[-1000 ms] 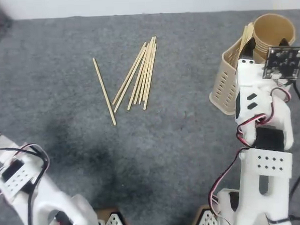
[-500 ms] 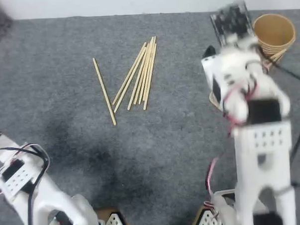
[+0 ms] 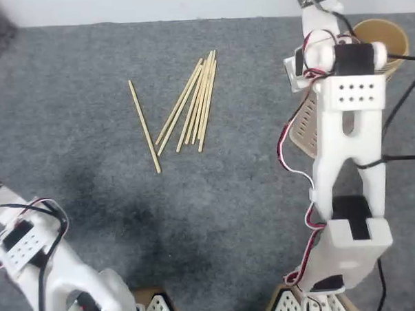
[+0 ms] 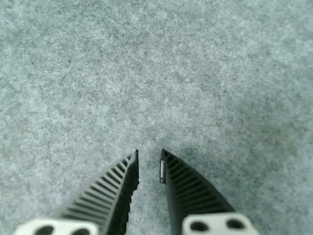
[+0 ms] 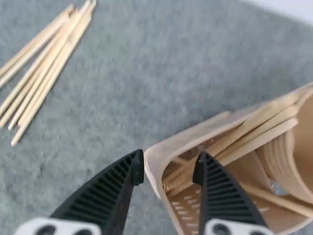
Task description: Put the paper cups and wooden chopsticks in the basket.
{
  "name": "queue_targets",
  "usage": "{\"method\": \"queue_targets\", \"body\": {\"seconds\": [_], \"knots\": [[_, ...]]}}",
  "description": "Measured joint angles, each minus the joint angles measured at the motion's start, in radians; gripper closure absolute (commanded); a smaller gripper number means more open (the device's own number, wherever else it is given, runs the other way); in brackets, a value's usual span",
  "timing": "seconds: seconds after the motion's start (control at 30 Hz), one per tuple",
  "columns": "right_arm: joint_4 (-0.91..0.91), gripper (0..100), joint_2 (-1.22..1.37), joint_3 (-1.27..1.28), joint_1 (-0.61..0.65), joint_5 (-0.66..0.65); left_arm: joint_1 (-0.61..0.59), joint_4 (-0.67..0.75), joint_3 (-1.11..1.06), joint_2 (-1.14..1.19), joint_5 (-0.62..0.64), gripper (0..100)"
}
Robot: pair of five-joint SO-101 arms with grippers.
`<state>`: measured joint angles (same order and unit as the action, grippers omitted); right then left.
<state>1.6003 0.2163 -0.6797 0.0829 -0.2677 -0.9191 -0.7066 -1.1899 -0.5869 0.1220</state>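
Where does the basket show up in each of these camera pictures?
High view: basket at the right, partly behind the right arm.
Right wrist view: basket rim right at the right gripper, whose tips are open.
Left wrist view: grey carpet under the left gripper.
Shared landmark: the loose chopsticks, in the high and right wrist views.

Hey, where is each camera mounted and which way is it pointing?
High view: fixed above the table, looking down on loose chopsticks, basket and paper cups; left arm and right arm show.
Left wrist view: on the left arm's wrist, facing down at grey mat; left end effector shows, jaws slightly apart.
Right wrist view: on the right arm's wrist, facing the basket; right end effector shows, jaws open, basket rim seen between them.
Shared: high and right wrist views both show the loose chopsticks and basket.
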Motion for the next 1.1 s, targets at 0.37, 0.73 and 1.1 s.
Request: {"method": "queue_targets", "body": {"seconds": [0.37,0.73,1.1], "knots": [[0.069,82.4,0.083,-0.012,-0.003,0.0,0.0,0.0,0.0,0.0,0.0,92],[0.058,99.1,0.181,-0.012,-0.003,0.0,0.0,0.0,0.0,0.0,0.0,92],[0.078,98.9,0.107,-0.011,0.21,0.002,0.0,0.0,0.0,0.0,0.0,92]]}}
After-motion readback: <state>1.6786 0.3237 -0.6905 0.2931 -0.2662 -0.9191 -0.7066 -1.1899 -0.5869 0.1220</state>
